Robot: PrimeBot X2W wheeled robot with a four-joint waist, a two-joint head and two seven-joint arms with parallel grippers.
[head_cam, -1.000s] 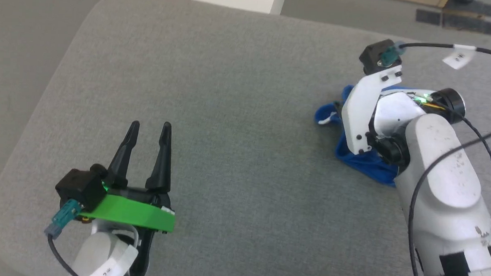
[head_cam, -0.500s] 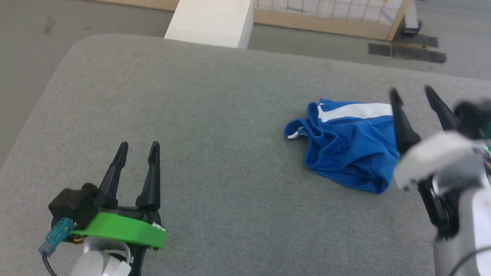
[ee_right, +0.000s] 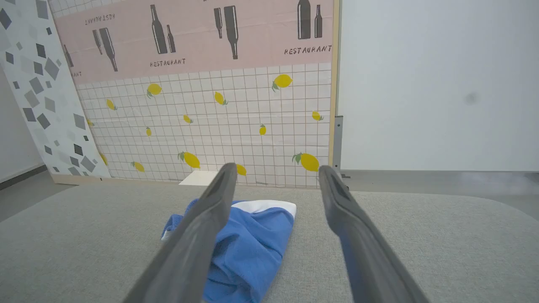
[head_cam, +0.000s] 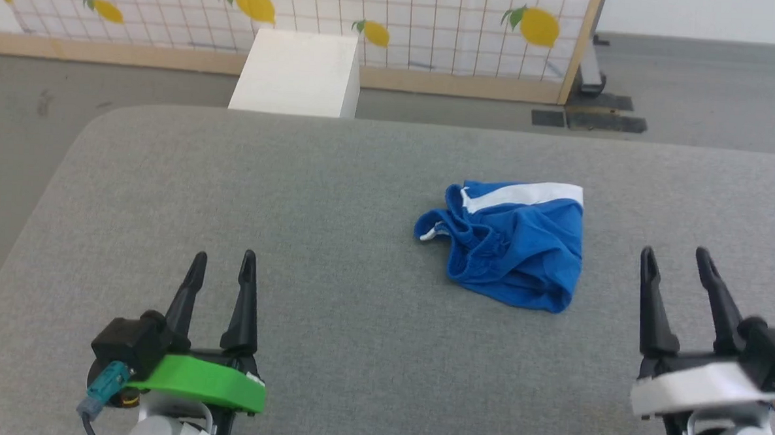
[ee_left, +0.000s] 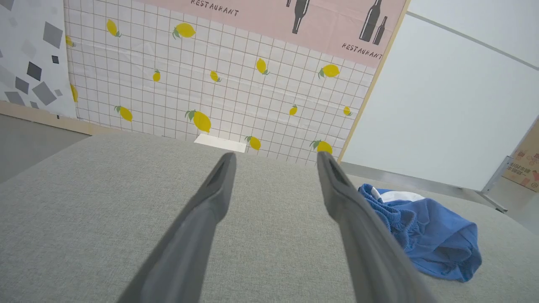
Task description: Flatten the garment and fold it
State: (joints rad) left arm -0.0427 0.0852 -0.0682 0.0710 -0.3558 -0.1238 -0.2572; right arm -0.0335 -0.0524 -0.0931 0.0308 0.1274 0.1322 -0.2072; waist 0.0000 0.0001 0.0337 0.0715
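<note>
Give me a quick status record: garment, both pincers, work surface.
garment: blue shorts, crumpled in a heap, white stripe along the far edge
surface: grey padded table, garment right of centre
left pincer: open, empty, well to the left of the garment
right pincer: open, empty, to the right of the garment, not touching
task state: not flattened, not folded

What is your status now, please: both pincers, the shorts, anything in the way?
Left pincer open, empty. Right pincer open, empty. Blue shorts crumpled on grey surface, not yet flattened. No obstacle seen near them.
</note>
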